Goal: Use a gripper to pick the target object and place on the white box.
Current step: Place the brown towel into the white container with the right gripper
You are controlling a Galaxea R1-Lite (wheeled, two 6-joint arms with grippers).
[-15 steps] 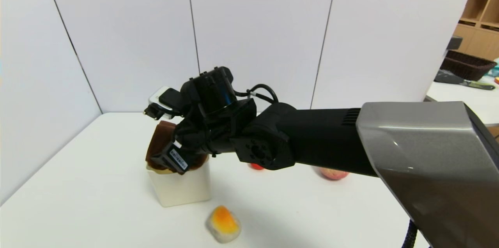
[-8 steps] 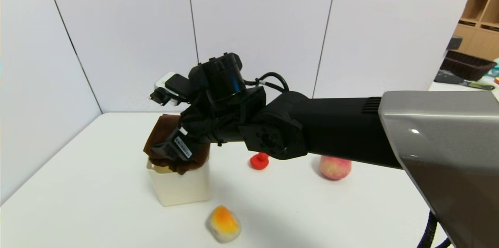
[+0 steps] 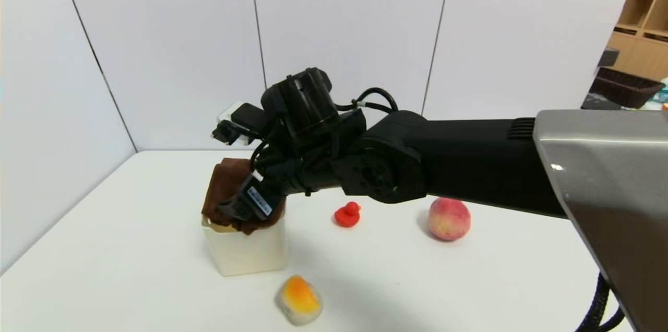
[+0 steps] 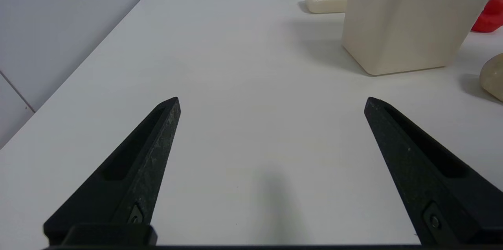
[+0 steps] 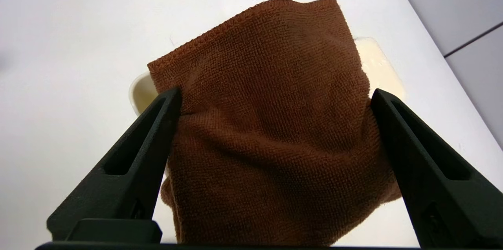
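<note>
White wall panels are seen behind a white table (image 3: 130, 269). At the left, the left gripper (image 4: 271, 102) is held low over bare tabletop, its fingers spread wide apart with nothing between them. Further right, the white box (image 3: 245, 251) stands upright on the table, and the brown towel (image 3: 225, 186) is draped over its top rim. The right gripper (image 5: 275, 96) is positioned directly over the box, with its fingers parted and one set against each side of the towel; whether the cloth is squeezed cannot be told. A small pale block (image 4: 325, 0) is seen on the table just behind the box. An orange-topped roll (image 3: 298, 300) lies in front of the box, near its right corner. To the right of the box, a red toy duck (image 3: 347, 214) is placed, and a peach (image 3: 449, 219) rests well apart, further right.
</note>
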